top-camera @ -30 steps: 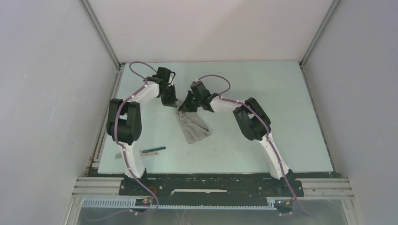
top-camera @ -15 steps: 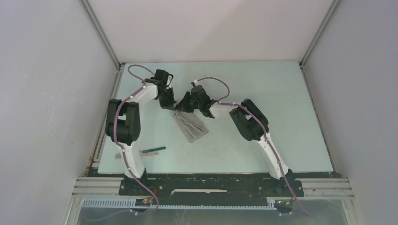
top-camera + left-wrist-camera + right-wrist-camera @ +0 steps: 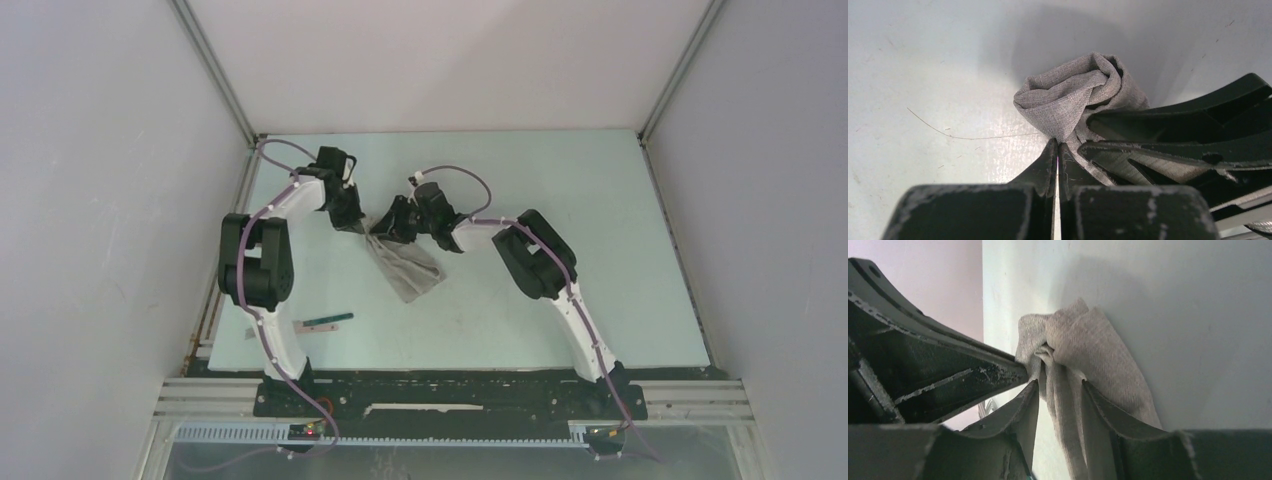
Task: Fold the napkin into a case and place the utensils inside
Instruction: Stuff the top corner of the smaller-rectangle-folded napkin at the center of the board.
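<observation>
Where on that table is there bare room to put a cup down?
The table is bare from the right arm to the right wall. So are the far strip along the back wall and the near stretch between the green-handled utensil and the right arm. It is crowded where the left gripper and right gripper meet at the napkin.

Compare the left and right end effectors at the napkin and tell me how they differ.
The left end effector has its jaws pressed together, pinching a bunched corner of the napkin. The right end effector has its jaws apart, with cloth running loosely between them. The left end effector reaches the cloth from the left side, the right end effector from the right. Both are black and meet at the napkin's far end.
</observation>
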`<state>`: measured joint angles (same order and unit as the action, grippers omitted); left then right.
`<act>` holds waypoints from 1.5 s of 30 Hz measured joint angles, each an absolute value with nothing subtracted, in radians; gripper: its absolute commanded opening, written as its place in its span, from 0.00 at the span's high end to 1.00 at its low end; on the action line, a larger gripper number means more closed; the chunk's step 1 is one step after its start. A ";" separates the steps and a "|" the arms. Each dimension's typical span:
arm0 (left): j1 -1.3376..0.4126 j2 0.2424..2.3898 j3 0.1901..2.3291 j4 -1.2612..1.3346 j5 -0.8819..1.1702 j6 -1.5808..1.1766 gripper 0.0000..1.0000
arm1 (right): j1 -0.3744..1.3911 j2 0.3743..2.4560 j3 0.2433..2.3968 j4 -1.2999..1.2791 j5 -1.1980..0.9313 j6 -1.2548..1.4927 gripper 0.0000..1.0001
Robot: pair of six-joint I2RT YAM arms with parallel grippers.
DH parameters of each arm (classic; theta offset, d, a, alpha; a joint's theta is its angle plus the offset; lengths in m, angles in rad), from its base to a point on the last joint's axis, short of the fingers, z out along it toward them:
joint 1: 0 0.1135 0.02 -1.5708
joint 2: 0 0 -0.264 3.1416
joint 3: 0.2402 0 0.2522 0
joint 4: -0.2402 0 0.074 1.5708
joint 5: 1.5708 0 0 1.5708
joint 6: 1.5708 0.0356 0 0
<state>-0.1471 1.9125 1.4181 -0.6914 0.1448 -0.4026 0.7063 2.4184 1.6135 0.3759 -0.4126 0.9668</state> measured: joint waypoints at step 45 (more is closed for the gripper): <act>-0.147 1.897 1.398 -0.708 0.187 -0.402 1.00 | 0.731 2.426 1.717 0.189 -0.454 0.847 0.70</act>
<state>-0.1471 1.8969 1.3983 -0.7078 0.1875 -0.4023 0.7315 2.4256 1.7168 0.1890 -0.4538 0.8474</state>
